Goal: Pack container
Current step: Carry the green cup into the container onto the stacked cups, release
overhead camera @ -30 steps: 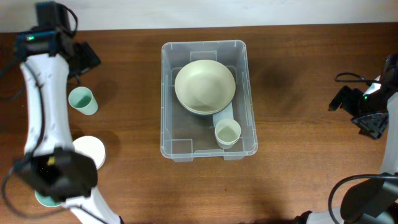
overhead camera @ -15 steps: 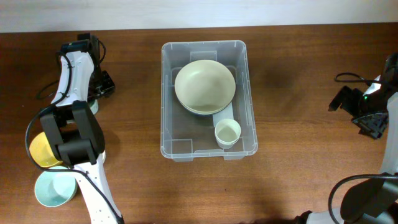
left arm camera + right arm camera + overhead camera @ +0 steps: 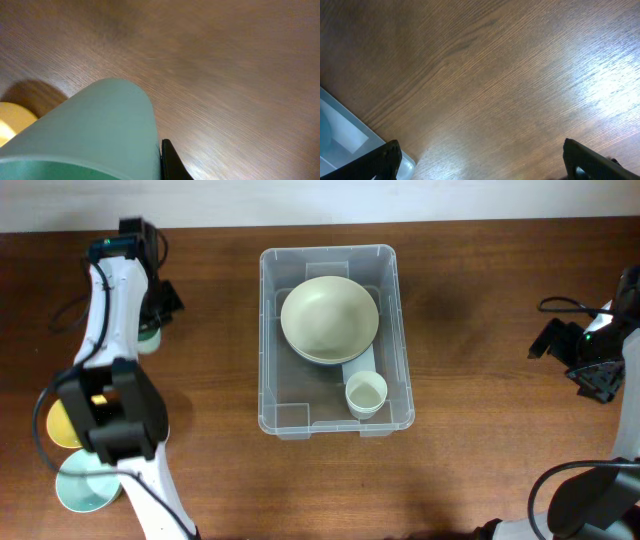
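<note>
Clear, round-rimmed rectangular container [image 3: 268, 330] holding cream bowl [image 3: 330, 319] and pale cup [image 3: 366, 393]; at 9 o'clock, left tool [image 3: 152, 320] clamped on mint cup [image 3: 95, 130], right tool [image 3: 487, 162] wide.

Dark brown wood-grain table [image 3: 480, 430] under soft glare, pale wall strip [image 3: 400, 200] along far edge

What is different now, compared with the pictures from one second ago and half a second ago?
The left gripper swung in over the green cup on the left of the table and closed on it. The right gripper stayed open and parked on the right. The container, with the large bowl and small cup inside, did not move.
</note>
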